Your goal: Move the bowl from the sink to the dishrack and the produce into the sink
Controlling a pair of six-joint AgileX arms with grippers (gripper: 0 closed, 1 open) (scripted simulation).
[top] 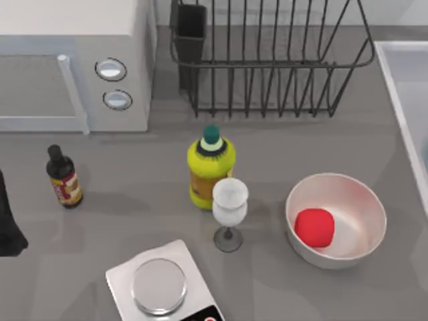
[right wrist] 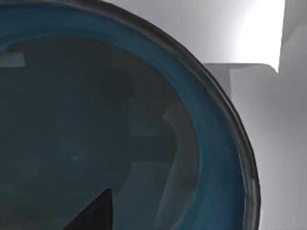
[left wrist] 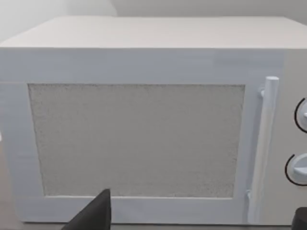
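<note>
Our right end effector (right wrist: 91,213) hangs right over the teal bowl (right wrist: 120,129), mouth up, dark rim; can't tell if we're gripping. Left end effector (left wrist: 96,215) faces the microwave (left wrist: 144,134), grip unclear too. The glossy red produce (top: 314,227) sits in the white bowl (top: 361,200) near the worktop's (top: 134,167) right edge. Dishrack (top: 267,60) at the back edge, sink (top: 401,80) at the right.
</note>
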